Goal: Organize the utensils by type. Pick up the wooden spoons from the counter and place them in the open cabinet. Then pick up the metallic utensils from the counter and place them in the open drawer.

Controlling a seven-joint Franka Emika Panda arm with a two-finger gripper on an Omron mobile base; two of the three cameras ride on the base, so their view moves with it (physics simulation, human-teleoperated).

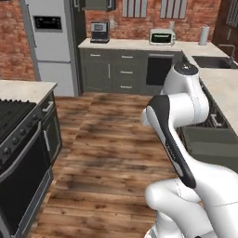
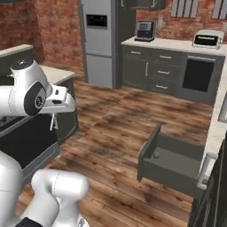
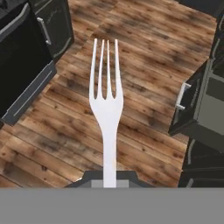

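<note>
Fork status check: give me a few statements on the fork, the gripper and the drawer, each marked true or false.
1. The gripper is shut on the fork. True.
2. The fork's tines point away from the gripper, over the wooden floor. True.
3. The fork lies inside the drawer. False: it is held in the air above the floor.
4. The drawer is pushed shut. False: it stands pulled open.
5. A small dark object already sits in the drawer. True.
</note>
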